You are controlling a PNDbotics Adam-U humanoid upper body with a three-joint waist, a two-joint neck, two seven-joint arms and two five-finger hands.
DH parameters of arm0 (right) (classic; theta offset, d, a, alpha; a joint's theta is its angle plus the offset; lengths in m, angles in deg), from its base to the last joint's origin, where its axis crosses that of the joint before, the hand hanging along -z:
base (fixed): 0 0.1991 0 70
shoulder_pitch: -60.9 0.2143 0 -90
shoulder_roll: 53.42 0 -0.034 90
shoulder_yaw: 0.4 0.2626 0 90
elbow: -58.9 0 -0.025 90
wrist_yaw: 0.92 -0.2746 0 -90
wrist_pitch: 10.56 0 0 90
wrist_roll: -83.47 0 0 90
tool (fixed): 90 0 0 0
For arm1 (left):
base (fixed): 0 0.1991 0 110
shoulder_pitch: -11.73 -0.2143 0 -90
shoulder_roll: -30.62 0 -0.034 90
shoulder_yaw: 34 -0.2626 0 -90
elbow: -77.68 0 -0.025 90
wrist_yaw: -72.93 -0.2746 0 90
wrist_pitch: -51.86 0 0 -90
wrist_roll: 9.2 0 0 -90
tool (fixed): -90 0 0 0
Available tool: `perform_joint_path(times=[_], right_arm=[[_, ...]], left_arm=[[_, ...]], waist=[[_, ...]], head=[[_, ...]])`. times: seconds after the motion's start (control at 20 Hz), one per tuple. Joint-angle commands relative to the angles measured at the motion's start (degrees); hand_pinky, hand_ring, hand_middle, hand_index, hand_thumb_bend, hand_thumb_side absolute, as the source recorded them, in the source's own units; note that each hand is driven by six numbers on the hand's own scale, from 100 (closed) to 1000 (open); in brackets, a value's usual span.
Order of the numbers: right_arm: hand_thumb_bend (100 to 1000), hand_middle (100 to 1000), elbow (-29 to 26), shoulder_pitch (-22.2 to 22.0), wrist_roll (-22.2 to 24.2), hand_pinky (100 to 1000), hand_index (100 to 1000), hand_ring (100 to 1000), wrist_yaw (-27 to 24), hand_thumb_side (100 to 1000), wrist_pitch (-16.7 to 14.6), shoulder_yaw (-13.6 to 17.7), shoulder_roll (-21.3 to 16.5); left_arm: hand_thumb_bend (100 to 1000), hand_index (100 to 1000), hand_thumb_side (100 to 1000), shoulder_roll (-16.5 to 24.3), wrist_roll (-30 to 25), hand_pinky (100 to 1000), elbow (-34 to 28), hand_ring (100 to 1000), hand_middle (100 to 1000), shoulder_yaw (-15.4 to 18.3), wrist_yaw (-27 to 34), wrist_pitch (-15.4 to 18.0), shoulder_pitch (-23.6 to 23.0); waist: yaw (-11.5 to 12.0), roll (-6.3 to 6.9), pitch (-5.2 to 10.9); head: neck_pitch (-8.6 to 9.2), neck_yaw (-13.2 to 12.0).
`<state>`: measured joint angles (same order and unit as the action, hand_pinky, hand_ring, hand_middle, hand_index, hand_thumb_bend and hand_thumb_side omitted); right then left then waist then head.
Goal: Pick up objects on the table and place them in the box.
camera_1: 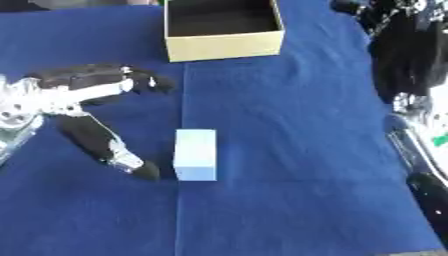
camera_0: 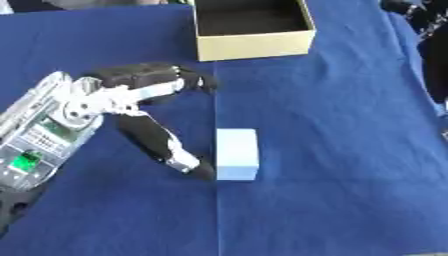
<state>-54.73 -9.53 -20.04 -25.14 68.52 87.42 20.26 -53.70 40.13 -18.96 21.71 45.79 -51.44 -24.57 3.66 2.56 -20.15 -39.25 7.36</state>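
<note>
the black-and-silver left hand (camera_0: 131,107) reaches in from the table's left edge, spread open: fingers (camera_0: 149,75) straight to the right, thumb (camera_0: 162,142) slanting right and toward the near edge. the black right arm (camera_1: 411,95) lies along the right edge, its hand unclear.

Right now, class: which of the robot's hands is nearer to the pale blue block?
Left. The left hand is open just left of the pale blue block, thumb tip beside it. The right hand is far off at the right edge.
</note>
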Motion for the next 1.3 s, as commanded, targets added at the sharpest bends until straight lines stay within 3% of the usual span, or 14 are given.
perform_joint_path(times=[0.05,0.25,0.7,1.3], right_arm=[[100,677,-0.96,0.20,0.09,752,858,770,0.16,993,0.19,0.20,-0.71],[100,675,-0.96,-0.31,0.24,753,855,770,0.27,995,0.54,0.17,-0.68],[100,674,-0.96,-0.88,0.50,754,855,769,0.32,997,1.01,0.04,-0.62],[100,673,-0.96,-1.20,0.56,756,855,770,0.28,999,1.35,-0.07,-0.21]], left_arm=[[834,964,615,-1.50,0.29,880,1.61,915,843,-0.17,-1.01,-0.17,1.04],[840,951,615,-3.21,0.50,885,3.02,910,805,-0.70,-1.30,-0.17,0.89],[825,960,599,-5.64,1.34,892,4.00,918,809,-1.63,-2.85,-0.66,0.59],[806,932,575,-8.40,0.14,885,9.59,913,788,-2.34,-6.67,2.03,-0.71]], waist=[[0.11,0.71,2.43],[0.46,1.11,2.73],[0.99,1.78,3.23],[0.83,2.13,3.24]], head=[[-0.60,0.33],[-0.93,0.71],[-1.37,1.28],[-1.50,1.30]])
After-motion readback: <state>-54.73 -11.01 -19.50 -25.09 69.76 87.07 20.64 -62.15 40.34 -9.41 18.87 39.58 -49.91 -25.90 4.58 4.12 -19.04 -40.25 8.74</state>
